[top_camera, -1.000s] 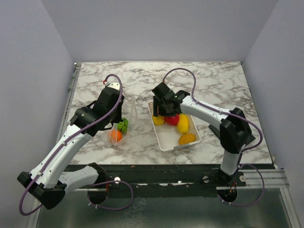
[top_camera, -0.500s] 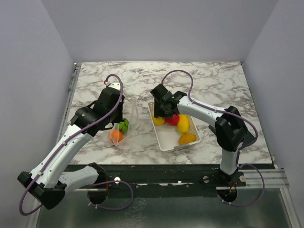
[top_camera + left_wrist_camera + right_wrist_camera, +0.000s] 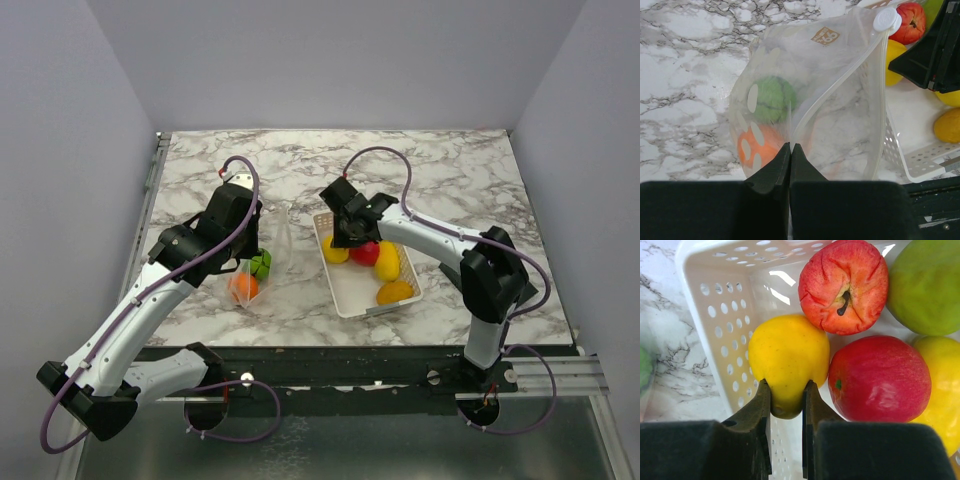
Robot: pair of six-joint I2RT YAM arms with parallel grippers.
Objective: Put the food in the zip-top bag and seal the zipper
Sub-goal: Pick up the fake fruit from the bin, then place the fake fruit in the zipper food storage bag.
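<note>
The zip-top bag (image 3: 840,115) hangs open beside the basket, and my left gripper (image 3: 790,146) is shut on its near rim. The zipper (image 3: 840,80) runs up to a white slider (image 3: 887,20). An orange fruit (image 3: 757,145) and a green fruit (image 3: 772,97) lie inside the bag (image 3: 268,250). My right gripper (image 3: 786,390) reaches into the white basket (image 3: 715,300), and its fingers press both sides of a yellow fruit (image 3: 787,352) at that fruit's narrow end. From above, the right gripper (image 3: 345,235) hovers over the basket's far left corner, and the left gripper (image 3: 252,240) sits at the bag.
More food sits in the basket (image 3: 352,290): a red apple (image 3: 845,287), a red fruit (image 3: 880,377), a green fruit (image 3: 927,287) and a yellow one (image 3: 945,390). An orange-yellow fruit (image 3: 395,292) lies near its front. Marble tabletop surrounds both.
The right gripper's jaws have closed from wide open onto the yellow fruit in the basket. The left gripper and the bag have stayed put.
</note>
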